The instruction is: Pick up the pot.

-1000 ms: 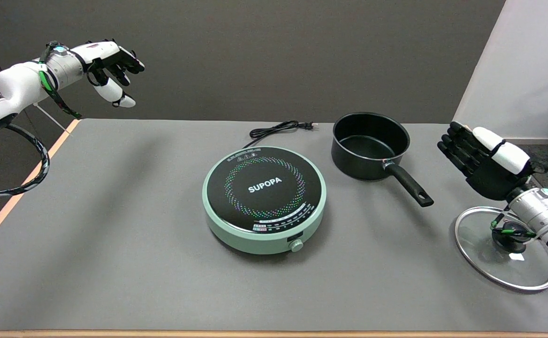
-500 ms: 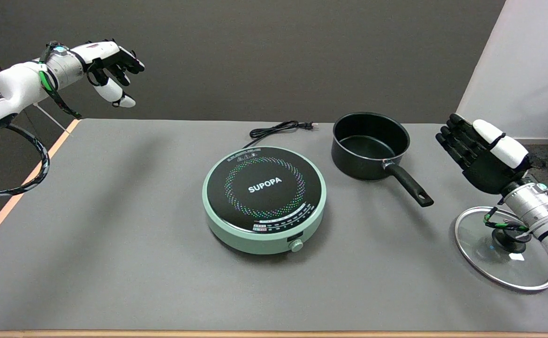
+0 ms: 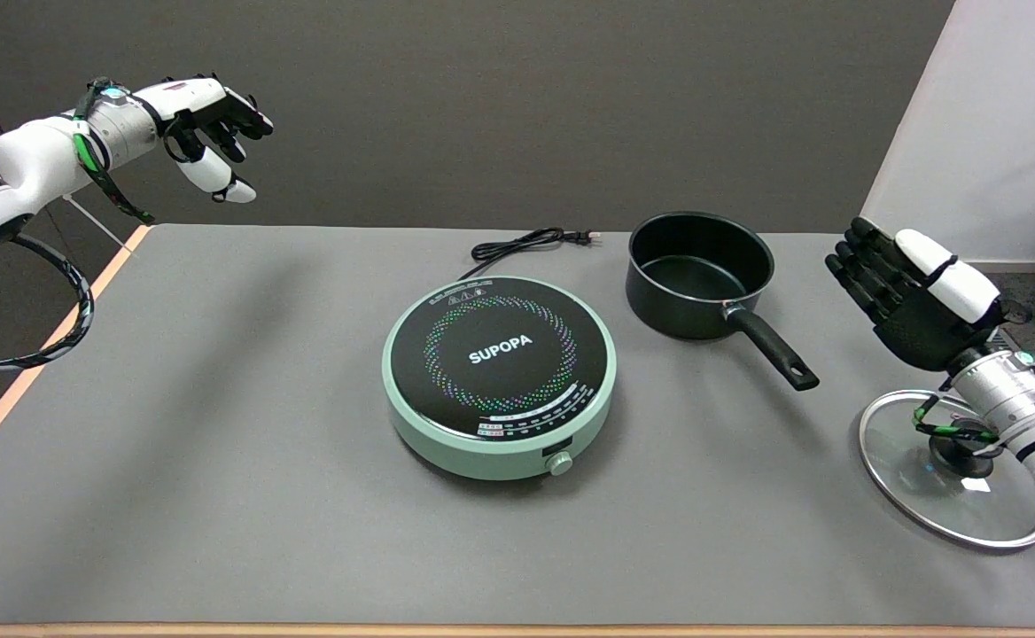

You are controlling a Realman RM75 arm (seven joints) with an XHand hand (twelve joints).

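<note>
A black pot (image 3: pixel 697 270) stands upright on the grey table, right of centre, and it is empty inside. Its black handle (image 3: pixel 773 349) points toward the near right. My right hand (image 3: pixel 912 299) hovers above the table to the right of the handle, apart from it by roughly a hand's width. Its fingers are stretched out and apart, and nothing is in them.
A round green induction cooker (image 3: pixel 500 372) sits at the table's centre, its black cord (image 3: pixel 526 243) lying behind it. A glass lid (image 3: pixel 956 470) lies flat at the near right, under my right forearm. The idle left hand (image 3: pixel 207 120) hangs at the upper left.
My right hand has barely moved. The pot has not moved.
</note>
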